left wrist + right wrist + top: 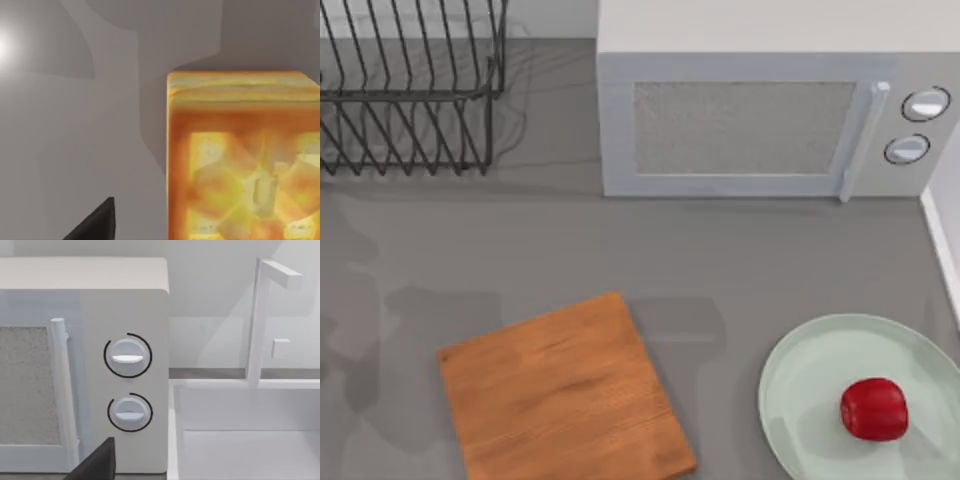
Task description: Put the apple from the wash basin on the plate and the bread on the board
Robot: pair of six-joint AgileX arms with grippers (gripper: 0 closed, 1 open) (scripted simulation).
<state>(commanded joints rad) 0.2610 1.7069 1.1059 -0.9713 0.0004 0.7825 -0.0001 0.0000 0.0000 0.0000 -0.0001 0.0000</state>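
Resting apple [873, 408] on plate [800, 380], bread [245, 160] close under left wrist, board [560, 390] bare, tool states unclear

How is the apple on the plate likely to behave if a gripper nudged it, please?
The apple looks glossy, so it may be slippery to grip. Its roundish but slightly blocky shape suggests it would rock or slide rather than roll freely. The plate's shallow raised rim would probably stop a gentle drift.
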